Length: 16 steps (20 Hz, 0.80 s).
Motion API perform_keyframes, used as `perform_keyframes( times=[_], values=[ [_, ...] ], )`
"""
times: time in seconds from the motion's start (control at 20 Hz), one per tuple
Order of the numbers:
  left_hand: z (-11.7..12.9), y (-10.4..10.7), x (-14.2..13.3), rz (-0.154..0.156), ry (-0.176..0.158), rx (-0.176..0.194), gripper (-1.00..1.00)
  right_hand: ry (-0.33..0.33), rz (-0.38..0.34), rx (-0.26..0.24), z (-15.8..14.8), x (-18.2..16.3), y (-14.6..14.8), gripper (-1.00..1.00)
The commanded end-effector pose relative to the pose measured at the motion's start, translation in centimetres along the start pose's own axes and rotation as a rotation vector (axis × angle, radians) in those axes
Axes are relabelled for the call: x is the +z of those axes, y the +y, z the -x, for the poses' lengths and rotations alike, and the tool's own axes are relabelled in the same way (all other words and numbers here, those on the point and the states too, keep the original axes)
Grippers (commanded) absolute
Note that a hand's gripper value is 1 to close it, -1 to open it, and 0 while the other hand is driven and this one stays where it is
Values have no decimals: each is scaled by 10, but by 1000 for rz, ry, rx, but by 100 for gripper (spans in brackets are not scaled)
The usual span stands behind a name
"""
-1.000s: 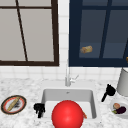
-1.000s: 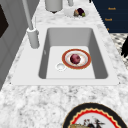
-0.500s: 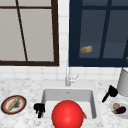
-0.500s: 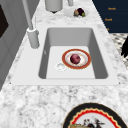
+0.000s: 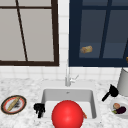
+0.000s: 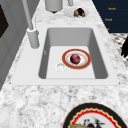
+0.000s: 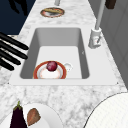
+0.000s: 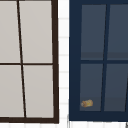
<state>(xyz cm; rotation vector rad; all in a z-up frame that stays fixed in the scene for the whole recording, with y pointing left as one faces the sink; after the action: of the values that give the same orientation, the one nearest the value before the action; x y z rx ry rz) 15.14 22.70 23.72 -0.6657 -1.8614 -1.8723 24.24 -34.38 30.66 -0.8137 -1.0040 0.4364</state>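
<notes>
From the front, your left hand (image 5: 39, 109) hangs curled, holding nothing, at the sink (image 5: 47, 93) edge, unmoved; right hand (image 5: 110, 92) (fingers straight) hovers unchanged. Left side: plate (image 6: 76, 59) with plum (image 6: 75, 58) sits in the basin.

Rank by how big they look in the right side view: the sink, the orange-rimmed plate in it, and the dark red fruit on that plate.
1. sink
2. orange-rimmed plate
3. dark red fruit
All three sit together, so camera nearness barely matters.

The sink (image 5: 68, 100) is being faced from the front, flanked closely by both side views, while the glass-door cabinets above are being framed.
</notes>
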Motion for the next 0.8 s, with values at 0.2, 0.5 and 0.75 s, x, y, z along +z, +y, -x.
perform_keyframes(
  times=[0.2, 0.5, 0.75],
  values=[
    [0, 0, 0, 0, 0, 0, 0, 1, 16, -162, -3, 5, -17, -100],
    [0, 0, 0, 0, 0, 0, 0, 12, -22, -193, -2, 22, -44, -100],
    [0, 0, 0, 0, 0, 0, 0, -17, -33, -262, 7, 31, -52, -100]
  ],
)
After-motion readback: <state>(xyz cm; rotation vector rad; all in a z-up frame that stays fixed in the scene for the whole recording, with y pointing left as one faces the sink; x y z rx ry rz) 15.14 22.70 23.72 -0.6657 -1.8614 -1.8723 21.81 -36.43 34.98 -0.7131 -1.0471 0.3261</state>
